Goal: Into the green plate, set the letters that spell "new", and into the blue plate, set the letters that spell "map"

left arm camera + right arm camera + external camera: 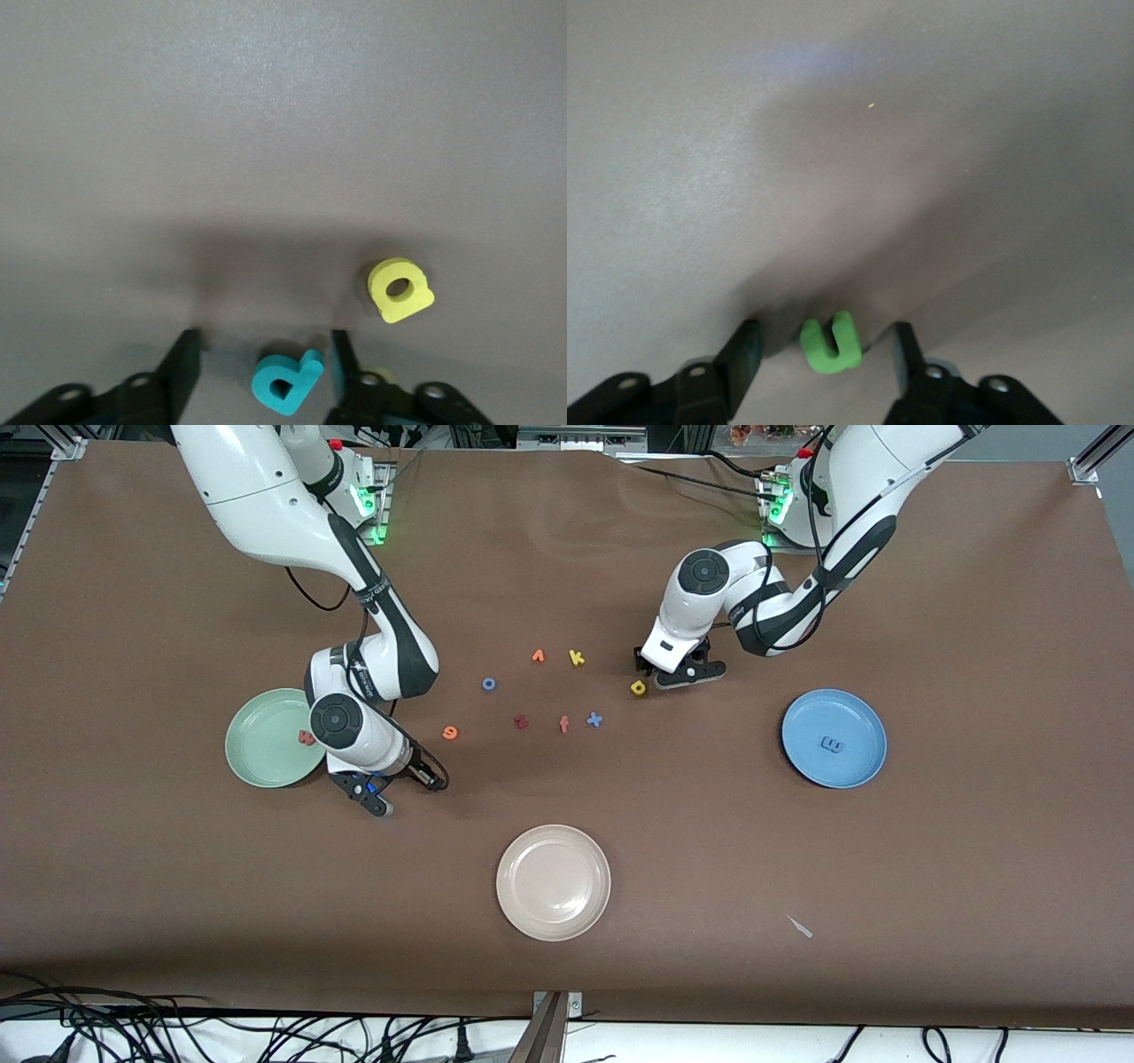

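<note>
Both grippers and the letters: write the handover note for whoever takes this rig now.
Left gripper: down at the table, fingers either side of the teal p, gaps showing, not clamped. Yellow a lies just beside it.
Right gripper: low beside the green plate, fingers apart around the green n.
Done: pinkish-red w in the green plate; blue m in the blue plate.
Left: n and orange e to green; p and a to blue.

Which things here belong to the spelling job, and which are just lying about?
Job: green n, orange e, red w, green plate; blue m, teal p, yellow a, blue plate.
Spare: cream plate, k, o, z, f, x.
</note>
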`<state>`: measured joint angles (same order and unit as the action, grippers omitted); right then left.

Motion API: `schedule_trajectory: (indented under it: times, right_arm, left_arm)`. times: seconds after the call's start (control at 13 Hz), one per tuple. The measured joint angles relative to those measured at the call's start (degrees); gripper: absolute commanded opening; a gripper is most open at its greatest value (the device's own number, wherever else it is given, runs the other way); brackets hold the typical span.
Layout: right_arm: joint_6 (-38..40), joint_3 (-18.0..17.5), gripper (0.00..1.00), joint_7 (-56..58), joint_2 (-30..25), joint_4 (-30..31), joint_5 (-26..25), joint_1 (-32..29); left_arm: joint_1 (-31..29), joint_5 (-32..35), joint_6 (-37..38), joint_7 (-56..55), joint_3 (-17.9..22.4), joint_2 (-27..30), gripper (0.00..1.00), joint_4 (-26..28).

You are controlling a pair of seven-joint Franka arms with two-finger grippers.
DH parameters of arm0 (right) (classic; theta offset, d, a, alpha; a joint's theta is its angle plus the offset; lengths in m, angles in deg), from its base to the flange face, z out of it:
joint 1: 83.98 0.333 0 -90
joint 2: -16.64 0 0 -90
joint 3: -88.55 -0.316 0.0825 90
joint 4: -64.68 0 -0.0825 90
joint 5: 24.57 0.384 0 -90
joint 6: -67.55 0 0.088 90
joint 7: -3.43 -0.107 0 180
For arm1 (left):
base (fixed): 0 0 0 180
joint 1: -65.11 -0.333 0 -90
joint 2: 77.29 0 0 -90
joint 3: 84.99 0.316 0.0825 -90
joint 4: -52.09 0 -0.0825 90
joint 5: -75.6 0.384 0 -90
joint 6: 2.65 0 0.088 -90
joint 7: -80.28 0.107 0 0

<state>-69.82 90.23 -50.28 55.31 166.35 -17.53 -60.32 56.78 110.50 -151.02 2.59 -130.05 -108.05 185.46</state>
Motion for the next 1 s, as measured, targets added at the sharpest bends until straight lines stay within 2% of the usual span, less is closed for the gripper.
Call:
schedule_trajectory:
  times: [0.23,0.31,0.46,0.62,0.85,1.0]
  right_arm:
    - [0.00,-0.13,0.13,0.03,-0.12,-0.30,0.00,0.09]
    - [0.04,-0.20,0.11,0.04,-0.09,-0.57,0.01,0.13]
    - [2.18,-0.17,0.10,0.08,-0.03,-1.63,0.01,0.10]
    - [8.19,0.04,0.10,1.49,-0.05,-4.82,0.01,-0.51]
    - [17.32,0.67,0.10,9.82,-0.44,-8.16,0.01,-3.19]
    - [23.40,2.71,0.10,17.14,-1.44,-8.44,0.01,-4.12]
  left_arm:
    - [-0.01,0.00,0.00,-0.17,-0.02,-0.53,0.36,-0.31]
    - [-0.01,0.00,0.01,-0.25,-0.09,-0.47,0.30,-0.43]
    - [-0.02,0.00,0.11,-0.75,-0.10,-0.36,0.20,-0.45]
    - [-0.02,0.00,0.12,-1.10,-0.11,-0.33,0.13,-0.46]
    - [-0.01,0.00,0.13,-1.45,-0.13,-0.33,0.08,-0.48]
    - [-0.01,0.00,0.13,-1.87,-0.13,-0.34,0.01,-0.49]
